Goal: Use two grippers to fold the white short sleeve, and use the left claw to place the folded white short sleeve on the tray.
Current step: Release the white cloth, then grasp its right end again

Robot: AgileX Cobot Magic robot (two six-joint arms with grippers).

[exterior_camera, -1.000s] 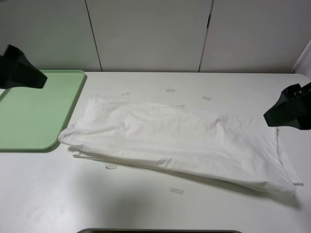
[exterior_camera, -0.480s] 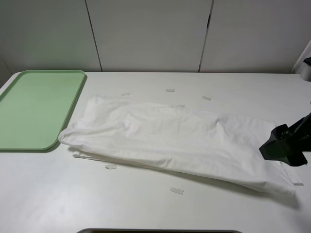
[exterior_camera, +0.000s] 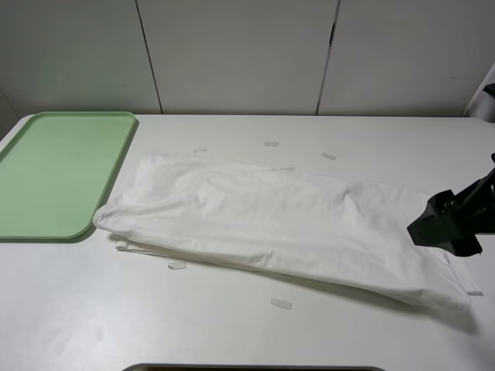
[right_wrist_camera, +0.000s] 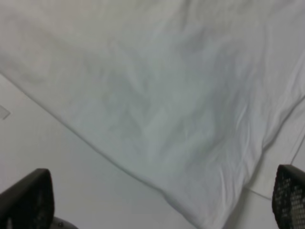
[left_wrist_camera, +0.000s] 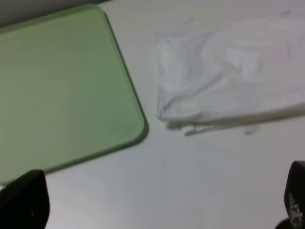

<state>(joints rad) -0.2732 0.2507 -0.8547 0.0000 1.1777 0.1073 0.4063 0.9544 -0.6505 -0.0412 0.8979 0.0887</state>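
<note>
Cloth of white short sleeve (exterior_camera: 278, 220) likely soft, limp; best pinched at layered ends. Right gripper (exterior_camera: 447, 226), left gripper (left_wrist_camera: 159, 205) both gaping, empty.

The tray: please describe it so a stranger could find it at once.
On the white table, look at the far left corner. The tray lies flat there, just left of the white short sleeve. It alone is pale green, with rounded corners.
</note>
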